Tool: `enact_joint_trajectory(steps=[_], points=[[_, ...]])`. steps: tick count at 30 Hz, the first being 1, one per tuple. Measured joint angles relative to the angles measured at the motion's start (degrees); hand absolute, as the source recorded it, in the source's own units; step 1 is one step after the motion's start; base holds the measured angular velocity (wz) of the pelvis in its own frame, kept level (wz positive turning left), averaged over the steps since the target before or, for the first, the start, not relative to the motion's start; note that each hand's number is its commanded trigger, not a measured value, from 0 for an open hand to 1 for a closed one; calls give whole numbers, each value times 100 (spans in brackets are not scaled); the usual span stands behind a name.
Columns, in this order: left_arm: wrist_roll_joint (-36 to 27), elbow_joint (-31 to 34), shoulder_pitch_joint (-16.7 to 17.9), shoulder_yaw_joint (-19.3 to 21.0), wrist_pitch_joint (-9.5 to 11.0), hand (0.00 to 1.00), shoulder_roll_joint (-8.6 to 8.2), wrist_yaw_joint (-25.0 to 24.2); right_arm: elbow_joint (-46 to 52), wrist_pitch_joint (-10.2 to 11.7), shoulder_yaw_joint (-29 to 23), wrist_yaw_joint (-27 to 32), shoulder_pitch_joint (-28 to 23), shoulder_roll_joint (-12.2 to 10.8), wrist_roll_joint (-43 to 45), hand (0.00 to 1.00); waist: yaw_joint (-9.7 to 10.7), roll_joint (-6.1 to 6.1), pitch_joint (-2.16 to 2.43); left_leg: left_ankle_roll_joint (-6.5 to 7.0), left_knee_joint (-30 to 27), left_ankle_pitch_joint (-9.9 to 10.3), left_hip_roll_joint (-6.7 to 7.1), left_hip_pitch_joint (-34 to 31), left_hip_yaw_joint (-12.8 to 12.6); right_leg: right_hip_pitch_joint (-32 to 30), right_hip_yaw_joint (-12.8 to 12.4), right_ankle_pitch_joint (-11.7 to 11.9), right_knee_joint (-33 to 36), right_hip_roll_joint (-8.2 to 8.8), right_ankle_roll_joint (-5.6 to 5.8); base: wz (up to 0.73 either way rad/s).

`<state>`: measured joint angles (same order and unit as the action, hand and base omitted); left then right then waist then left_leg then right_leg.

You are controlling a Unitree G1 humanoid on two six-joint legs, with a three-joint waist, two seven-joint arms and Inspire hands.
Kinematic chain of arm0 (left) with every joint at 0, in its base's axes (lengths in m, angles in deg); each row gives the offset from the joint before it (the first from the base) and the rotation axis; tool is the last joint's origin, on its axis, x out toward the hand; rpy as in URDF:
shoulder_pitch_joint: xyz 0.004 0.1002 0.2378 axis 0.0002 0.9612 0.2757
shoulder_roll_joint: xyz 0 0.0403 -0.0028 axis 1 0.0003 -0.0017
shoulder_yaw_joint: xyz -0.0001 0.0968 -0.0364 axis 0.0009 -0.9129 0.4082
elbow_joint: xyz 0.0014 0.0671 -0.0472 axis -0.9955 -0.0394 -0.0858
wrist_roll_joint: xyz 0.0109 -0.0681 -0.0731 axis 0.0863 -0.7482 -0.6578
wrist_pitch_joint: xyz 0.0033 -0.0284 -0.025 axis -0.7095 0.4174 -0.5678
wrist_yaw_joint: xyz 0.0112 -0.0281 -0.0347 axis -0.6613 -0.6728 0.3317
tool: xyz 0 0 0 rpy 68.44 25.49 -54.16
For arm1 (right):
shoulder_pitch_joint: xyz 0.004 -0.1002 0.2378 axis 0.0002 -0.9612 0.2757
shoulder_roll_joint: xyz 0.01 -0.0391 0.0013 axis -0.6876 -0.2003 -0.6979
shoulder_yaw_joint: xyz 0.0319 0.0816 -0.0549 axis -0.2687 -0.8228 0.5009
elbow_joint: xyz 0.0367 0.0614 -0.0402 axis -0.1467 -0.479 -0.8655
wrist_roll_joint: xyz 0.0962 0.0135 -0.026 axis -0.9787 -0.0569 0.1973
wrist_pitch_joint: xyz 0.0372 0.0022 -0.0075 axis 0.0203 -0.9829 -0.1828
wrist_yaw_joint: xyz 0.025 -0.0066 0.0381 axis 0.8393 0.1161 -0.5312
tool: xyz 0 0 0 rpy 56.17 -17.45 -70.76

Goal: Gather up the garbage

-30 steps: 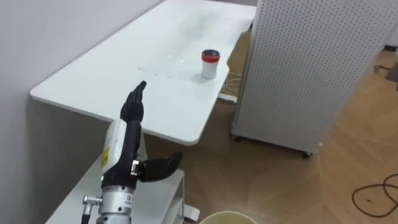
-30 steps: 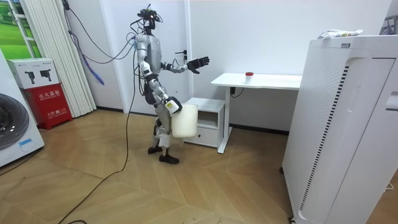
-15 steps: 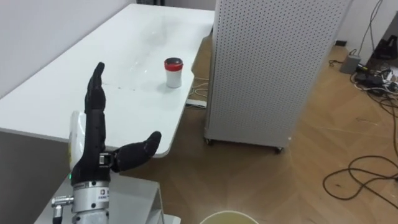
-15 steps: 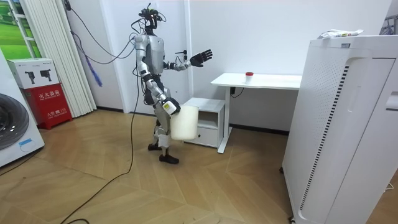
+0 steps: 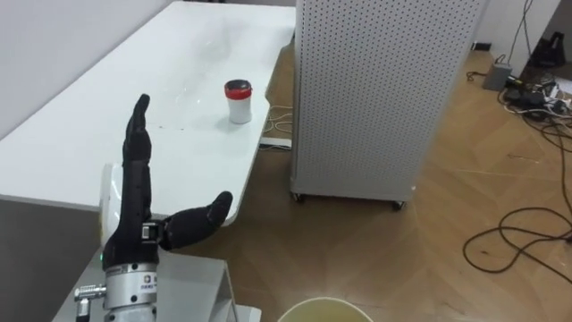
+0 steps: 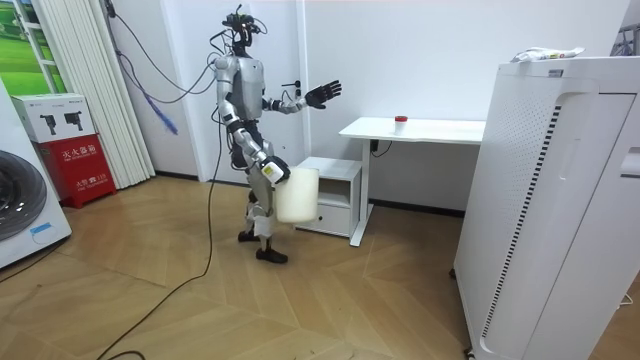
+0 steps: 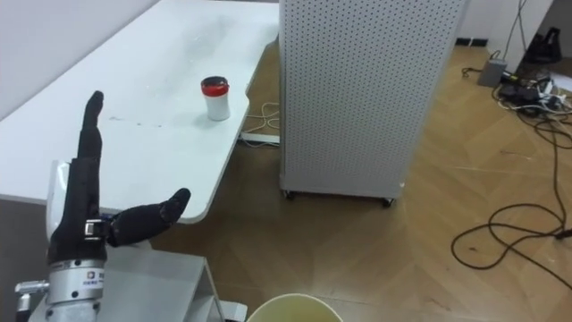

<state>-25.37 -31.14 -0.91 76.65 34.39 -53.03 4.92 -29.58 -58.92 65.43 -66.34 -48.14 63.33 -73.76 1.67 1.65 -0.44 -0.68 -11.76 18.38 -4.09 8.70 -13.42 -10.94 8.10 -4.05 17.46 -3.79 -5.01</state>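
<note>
My left hand (image 5: 134,224), fingers straight and apart, is in approach; next it must reach the red-lidded cup (image 5: 238,101).

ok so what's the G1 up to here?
The robot stands beside a white desk. Its left hand is raised in front of it, open and holding nothing. A small white cup with a red lid stands upright on the desk beyond that hand, untouched; it looks like the garbage to pick. A cream bin hangs at the robot's right side, at its right hand. A white perforated cabinet stands on the floor next to the desk.
</note>
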Motion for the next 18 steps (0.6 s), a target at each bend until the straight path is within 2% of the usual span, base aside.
enact_joint_trajectory(steps=[7,9,10,11,12,13,14,15,16,17,18], points=[[-4,0,38,28,0,0,1,-1,18,-1,0,-131,-9,2,30,100,-24,-30,-9,-32,-78,-31,-21,-14,2,-6,32,-36,49,8,-50,0],[-42,-1,62,36,0,0,25,-6,83,-8,19,-201,-22,-4,28,100,-40,-111,-36,-38,-384,-28,-23,-54,-1,-20,26,-192,191,14,-86,0],[-72,-3,72,33,0,0,28,-15,92,-8,21,-209,-22,-4,28,100,-36,-143,-33,-39,-525,-28,-21,-98,0,-24,-7,-252,257,33,-97,6],[-80,-6,85,33,0,0,27,-19,109,-10,21,-212,-21,2,34,100,-34,-196,-21,-52,-978,-20,-35,-256,6,-18,-78,-398,358,91,-79,0],[-135,-8,98,28,5,0,28,-20,121,-9,34,-201,-18,29,30,100,-63,-225,-24,-63,-1743,-26,-103,-568,49,14,-214,-461,439,61,-108,0],[-173,-11,110,21,11,0,27,-20,122,-8,37,-189,-17,49,24,100,-59,-205,-36,-98,-2237,-49,-157,-780,155,61,-237,-487,465,39,-130,-6],[-205,-26,143,18,21,0,26,-20,93,-7,60,-139,-27,74,13,100,-68,-179,-45,-222,-3080,-151,-242,-1164,405,143,-296,-574,559,-11,-180,3],[-316,-53,142,-16,31,0,20,-23,34,-10,129,-60,-38,77,6,100,-54,-190,-56,-222,-3467,-121,-218,-1521,635,225,-348,-669,645,-44,-205,7],[-365,-87,141,-32,58,0,11,-23,36,-9,151,-21,-74,75,6,100,-48,-203,-63,-201,-3531,-108,-219,-1693,662,273,-359,-706,657,-54,-206,8],[-396,-206,144,-52,118,0,-8,-27,35,-12,166,86,-144,63,23,100,-77,-239,-86,-182,-3473,-112,-222,-2020,697,375,-499,-749,655,-100,-208,-11],[-390,-318,155,-50,118,0,-51,-32,35,-21,160,153,-201,87,21,100,-109,-241,-96,-198,-3221,-142,-189,-2331,708,417,-592,-777,635,-127,-207,-22]])
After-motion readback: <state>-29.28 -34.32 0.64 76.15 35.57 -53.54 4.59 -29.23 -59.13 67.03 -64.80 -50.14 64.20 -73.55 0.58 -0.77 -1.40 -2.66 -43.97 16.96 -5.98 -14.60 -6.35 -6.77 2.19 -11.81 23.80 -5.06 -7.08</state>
